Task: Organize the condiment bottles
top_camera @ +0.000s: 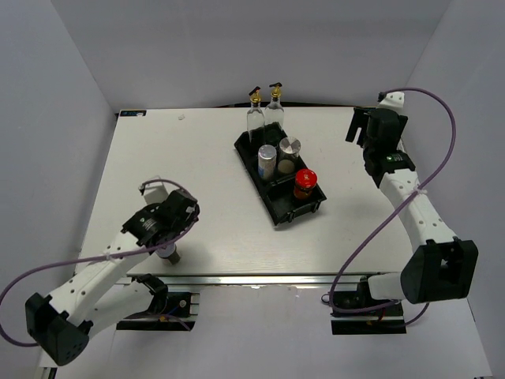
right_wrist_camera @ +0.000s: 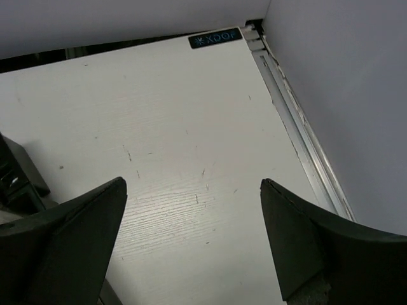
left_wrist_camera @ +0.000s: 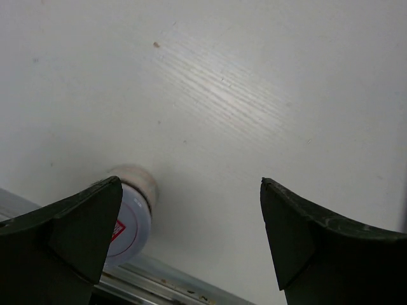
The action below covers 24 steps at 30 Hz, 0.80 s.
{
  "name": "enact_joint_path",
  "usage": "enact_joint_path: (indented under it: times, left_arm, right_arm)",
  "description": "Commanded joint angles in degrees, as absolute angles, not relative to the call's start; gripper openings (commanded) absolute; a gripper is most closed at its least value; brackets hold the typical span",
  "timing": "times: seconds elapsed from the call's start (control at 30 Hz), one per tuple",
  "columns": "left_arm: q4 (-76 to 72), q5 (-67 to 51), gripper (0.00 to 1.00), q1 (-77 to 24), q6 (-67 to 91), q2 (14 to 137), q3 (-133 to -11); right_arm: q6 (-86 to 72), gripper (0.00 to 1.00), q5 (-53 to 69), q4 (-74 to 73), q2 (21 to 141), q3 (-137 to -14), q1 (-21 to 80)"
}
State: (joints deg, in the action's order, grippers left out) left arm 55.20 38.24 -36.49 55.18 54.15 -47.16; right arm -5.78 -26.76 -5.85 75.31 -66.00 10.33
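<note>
Nearest, well left of the black tray (top_camera: 276,212) and close to the bench (top_camera: 158,150) front edge, a lone shaker jar (left_wrist_camera: 130,216) stands upright. The left end effector (left_wrist_camera: 191,187) hangs over it, fingers spread wide, the jar outside the gap. In the tray's near compartment sits the red-capped jar (top_camera: 304,183), then two silver-lidded shakers (top_camera: 289,151), then two glass bottles (top_camera: 255,118) at its far end. Right of the tray's far end, the right end effector (right_wrist_camera: 191,187) gapes, holding nothing.
</note>
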Motion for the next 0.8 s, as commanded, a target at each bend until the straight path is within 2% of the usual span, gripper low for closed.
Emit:
enact_joint_path:
  times: [0.0,0.17,0.37,0.6,0.77]
  left_arm:
    - [59.06,36.31,0.98,-36.39,64.24,49.32,-42.99]
    - [65.21,41.21,0.98,-36.21,68.73,47.46,-41.92]
    - [68.82,44.03,0.98,-34.37,68.82,48.6,-42.81]
    - [66.36,36.66,0.98,-26.9,60.05,51.5,-40.26]
    - [67.23,29.98,0.98,-26.1,60.03,50.98,-39.29]
  right_arm:
    - [-12.12,0.89,-26.37,-10.71,78.04,-70.92,6.69]
    - [-13.35,0.89,-25.4,-13.1,77.88,-70.58,6.24]
    - [-18.19,0.89,-23.82,-10.37,72.43,-60.74,6.15]
    - [-19.07,0.9,-24.34,-10.19,70.23,-56.16,6.15]
    - [-18.63,0.89,-25.66,-8.35,70.31,-54.85,6.06]
